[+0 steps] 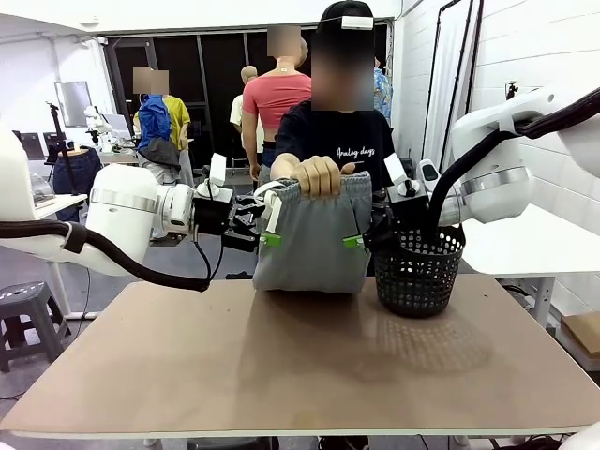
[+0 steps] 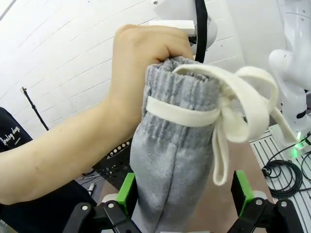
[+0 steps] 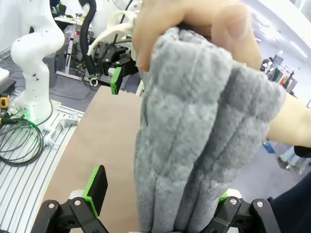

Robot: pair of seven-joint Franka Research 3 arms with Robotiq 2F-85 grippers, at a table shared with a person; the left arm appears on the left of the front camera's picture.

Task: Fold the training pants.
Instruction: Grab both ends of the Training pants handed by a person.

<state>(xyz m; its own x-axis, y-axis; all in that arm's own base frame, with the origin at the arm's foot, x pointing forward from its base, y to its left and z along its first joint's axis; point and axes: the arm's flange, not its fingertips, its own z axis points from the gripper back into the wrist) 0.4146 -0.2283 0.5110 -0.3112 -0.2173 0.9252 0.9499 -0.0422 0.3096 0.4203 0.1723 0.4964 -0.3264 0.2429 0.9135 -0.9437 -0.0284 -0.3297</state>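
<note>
the table [image 1: 281, 375] is wide and brown, and its near part is bare. at its far side the training pants [image 1: 314, 239] hang as a grey bunched bundle. the lower end hangs clear of the table top, and the black basket [image 1: 419, 272] stands just beside them on the robot's right. the left gripper [image 2: 184, 182] and the right gripper [image 3: 160, 194] come in from either side. both have their jaws spread wide with the cloth between the green pads, not yet pressing it. the person's hand [image 1: 319, 175] is clenched on top of the gathered waistband [image 2: 180, 92] and carries the bundle. the white drawstring [image 2: 243, 97] hangs loose in a loop.

i judge the pants light, very soft and floppy, so they will sag and unfold once they are let go. the ribbed waistband is the thickest and firmest place, so each gripper should pinch there, near a side edge. the drawstring should be avoided, because it would slip.
</note>
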